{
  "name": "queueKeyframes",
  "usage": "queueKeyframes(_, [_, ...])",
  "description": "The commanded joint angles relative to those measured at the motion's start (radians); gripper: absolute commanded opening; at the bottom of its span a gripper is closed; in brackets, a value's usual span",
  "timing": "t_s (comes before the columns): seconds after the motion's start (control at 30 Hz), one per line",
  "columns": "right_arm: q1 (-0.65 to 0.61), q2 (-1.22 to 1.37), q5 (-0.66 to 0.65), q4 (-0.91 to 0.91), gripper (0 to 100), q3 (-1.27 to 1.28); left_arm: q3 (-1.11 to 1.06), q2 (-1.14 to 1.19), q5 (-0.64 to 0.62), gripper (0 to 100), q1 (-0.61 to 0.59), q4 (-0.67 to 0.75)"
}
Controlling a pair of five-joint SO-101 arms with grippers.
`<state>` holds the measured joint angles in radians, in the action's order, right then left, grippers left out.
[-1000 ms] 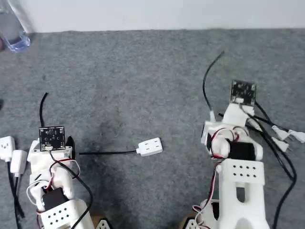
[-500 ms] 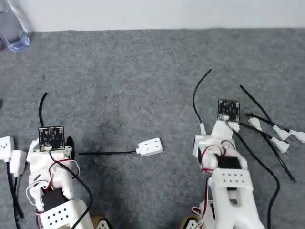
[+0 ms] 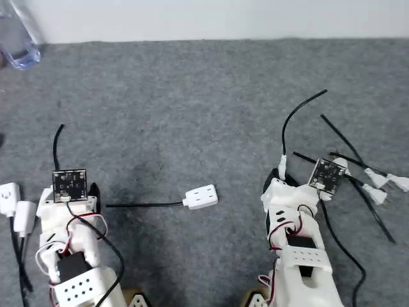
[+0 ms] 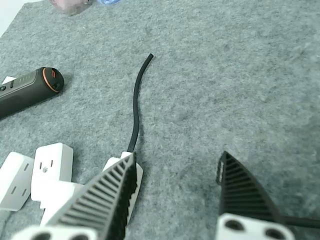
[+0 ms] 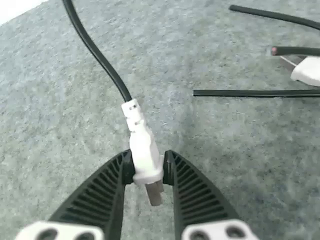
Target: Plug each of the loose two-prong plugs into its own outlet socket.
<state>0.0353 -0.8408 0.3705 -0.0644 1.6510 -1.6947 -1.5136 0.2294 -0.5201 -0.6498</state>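
**R hand (image 5: 148, 169) clamped on plug (image 5: 144, 150), L hand (image 4: 175, 172) spread**

R hand, right of the tabletop's (image 3: 192, 96) middle, pinches the white plug btwn both fingers. Prong end points back toward the wrist, and the black cord (image 5: 95, 50) runs off across the tabletop. L hand sits at the front-left corner, fingers wide apart, gripping nothing. Just beside it, by the left edge, lie white sockets (image 4: 50, 165). Another socket (image 3: 202, 197) lies mid-tabletop, btwn the two arms. By the right edge lie loose plugs (image 3: 378, 185) w/ cords, apart from R hand.
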Motion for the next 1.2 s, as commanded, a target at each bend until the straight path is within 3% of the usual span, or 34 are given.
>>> queueKeyframes(0.0, [-0.041, -0.015, -0.086, 0.019, 1.2, 0.009, 0.03, -0.012, -0.008, 25, 0.003, 0.005])
queueKeyframes(0.13, [-0.116, -0.015, -0.23, 0.024, 1.3, 0.017, 0.03, -0.012, -0.008, 25, 0.003, 0.005])
queueKeyframes(0.33, [-0.127, -0.013, -0.304, 0.025, 3.5, 0.017, 0.03, -0.012, -0.008, 25, 0.003, 0.005])
queueKeyframes(0.47, [-0.125, -0.015, -0.436, 0.068, 21.0, 0.012, 0.03, -0.012, -0.008, 25, 0.003, 0.005])
queueKeyframes(0.6, [-0.122, -0.015, -0.436, 0.119, 43.9, -0.012, 0.03, -0.012, -0.008, 25, 0.003, 0.005])
queueKeyframes(0.7, [-0.122, -0.015, -0.436, 0.124, 51.7, -0.014, 0.03, -0.012, -0.008, 25, 0.003, 0.005])
queueKeyframes(0.9, [-0.108, -0.044, -0.443, 0.131, 51.9, -0.091, 0.03, -0.012, -0.008, 25, 0.003, 0.005])
queueKeyframes(1.0, [-0.045, -0.122, -0.443, 0.239, 51.5, -0.232, 0.03, -0.012, -0.008, 25, 0.003, 0.005])
queueKeyframes(1.1, [0.044, -0.191, -0.454, 0.456, 43.7, -0.433, 0.03, -0.012, -0.008, 25, 0.003, 0.005])
queueKeyframes(1.17, [0.11, -0.197, -0.559, 0.585, 33.4, -0.565, 0.03, -0.012, -0.008, 25, 0.003, 0.005])
